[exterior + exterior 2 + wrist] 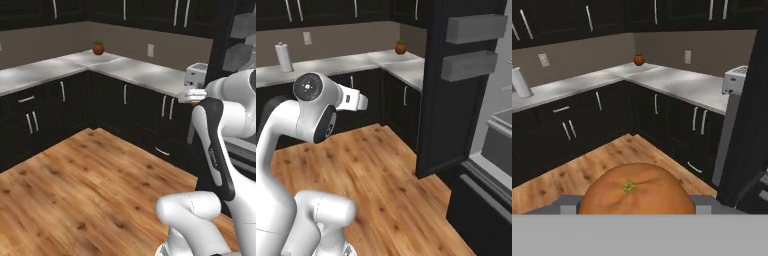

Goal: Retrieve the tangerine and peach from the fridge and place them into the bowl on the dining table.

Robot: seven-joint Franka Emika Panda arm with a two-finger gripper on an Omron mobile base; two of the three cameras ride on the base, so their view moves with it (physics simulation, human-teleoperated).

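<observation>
A round orange tangerine (636, 192) with a small green stem mark sits right in front of the hand camera, between the grey fingertips (568, 204) of my gripper (636, 205), which is shut on it. My hand (192, 95) hangs out over the wooden floor, beside the fridge (456, 100), a tall black one. The fridge door stands open, with grey door bins (472, 29) on its inner side and a light grey interior (500, 135) to the right. The peach, the bowl and the dining table are out of view.
An L-shaped grey counter (135, 67) over dark cabinets runs along the walls. On it stand a small potted plant (98, 48) in the corner, a toaster (196, 75) near the fridge and a paper towel roll (284, 57). Wooden floor (90, 185) lies between me and the cabinets.
</observation>
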